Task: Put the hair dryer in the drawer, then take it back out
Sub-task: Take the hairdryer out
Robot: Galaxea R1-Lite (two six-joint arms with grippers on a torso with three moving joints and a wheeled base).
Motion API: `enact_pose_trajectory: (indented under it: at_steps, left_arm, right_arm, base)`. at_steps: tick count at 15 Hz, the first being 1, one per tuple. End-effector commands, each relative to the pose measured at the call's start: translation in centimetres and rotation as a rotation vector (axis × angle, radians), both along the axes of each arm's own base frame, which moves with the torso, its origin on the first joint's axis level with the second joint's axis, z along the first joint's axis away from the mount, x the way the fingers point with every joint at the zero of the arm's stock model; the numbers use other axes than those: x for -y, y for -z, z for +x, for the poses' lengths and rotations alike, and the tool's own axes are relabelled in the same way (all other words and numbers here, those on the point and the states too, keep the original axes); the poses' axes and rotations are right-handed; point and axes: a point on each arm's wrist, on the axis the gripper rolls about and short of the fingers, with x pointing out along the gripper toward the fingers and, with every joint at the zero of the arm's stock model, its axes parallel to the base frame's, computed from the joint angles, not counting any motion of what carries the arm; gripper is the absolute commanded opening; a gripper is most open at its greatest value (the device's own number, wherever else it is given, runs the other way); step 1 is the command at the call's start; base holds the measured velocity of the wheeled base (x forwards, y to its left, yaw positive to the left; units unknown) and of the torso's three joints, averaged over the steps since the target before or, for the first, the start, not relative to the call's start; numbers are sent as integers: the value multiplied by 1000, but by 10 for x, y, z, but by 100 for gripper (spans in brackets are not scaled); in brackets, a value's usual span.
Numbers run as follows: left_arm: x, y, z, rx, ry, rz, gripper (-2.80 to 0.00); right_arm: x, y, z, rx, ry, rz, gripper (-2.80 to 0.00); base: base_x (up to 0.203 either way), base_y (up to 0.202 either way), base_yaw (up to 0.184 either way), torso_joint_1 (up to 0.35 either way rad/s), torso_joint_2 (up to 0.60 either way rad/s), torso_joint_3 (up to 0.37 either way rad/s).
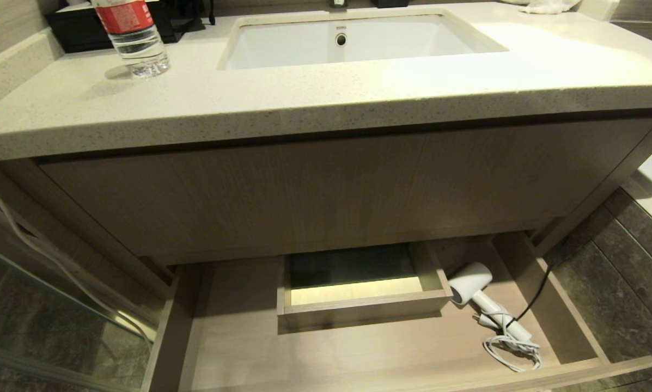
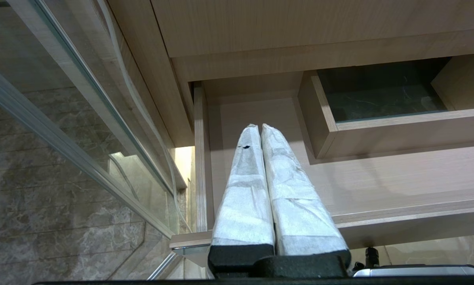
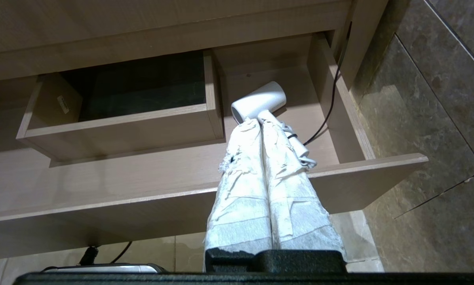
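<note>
Across the lower half of the head view, the drawer (image 1: 238, 348) stands pulled out beneath the vanity surface (image 1: 315, 103). The hair dryer (image 1: 481, 296) lies on the drawer floor at the lower right of the frame, just beside the boxed cutout (image 1: 358, 310). Its long axis runs diagonally, barrel toward the cutout, handle trailing to the lower right into a coil of white cord. A black cord (image 1: 538, 294) rises from the handle over the drawer's right wall. Neither arm appears in this view. A water bottle (image 1: 132, 35) stands at the upper left of the surface, beside the sink (image 1: 347, 41).

Left wrist view: the left gripper (image 2: 256, 126) shows its wrapped fingers pressed together, holding nothing. They point over the drawer's front edge toward the bare drawer floor, with the cutout at the upper right of the frame. No hair dryer is visible here.

Right wrist view: the right gripper (image 3: 256, 122) has its wrapped fingers together and empty. The hair dryer (image 3: 260, 103) sits directly beyond the fingertips at frame centre, barrel uppermost, and the handle passes down to the right, partly hidden behind the fingers. Contact cannot be confirmed; the fingers appear short of it.

Assessment: the placing stage looks complete and the retrieval is outstanding. The right arm is clearly the nearer. Its fingers would need to part before closing across the handle or barrel.
</note>
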Motion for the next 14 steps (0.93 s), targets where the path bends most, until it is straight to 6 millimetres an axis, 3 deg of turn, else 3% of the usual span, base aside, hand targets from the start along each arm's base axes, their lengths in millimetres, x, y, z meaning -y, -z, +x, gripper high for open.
enact_pose_trajectory:
  at_steps: [1, 9, 14]
  left_arm:
    - [0, 0, 0, 0, 0, 0, -280]
    - [0, 0, 0, -1, 0, 0, -280]
    - [0, 0, 0, 0, 0, 1, -280]
  right_arm:
    - [0, 0, 0, -1, -3, 0, -280]
    - [0, 0, 0, 0, 1, -3, -280]
    - [0, 0, 0, -3, -3, -3, -280]
  base:
    - [0, 0, 0, 0, 0, 0]
    - [0, 0, 0, 0, 0, 0]
    - [4, -11, 145, 4, 2, 1]
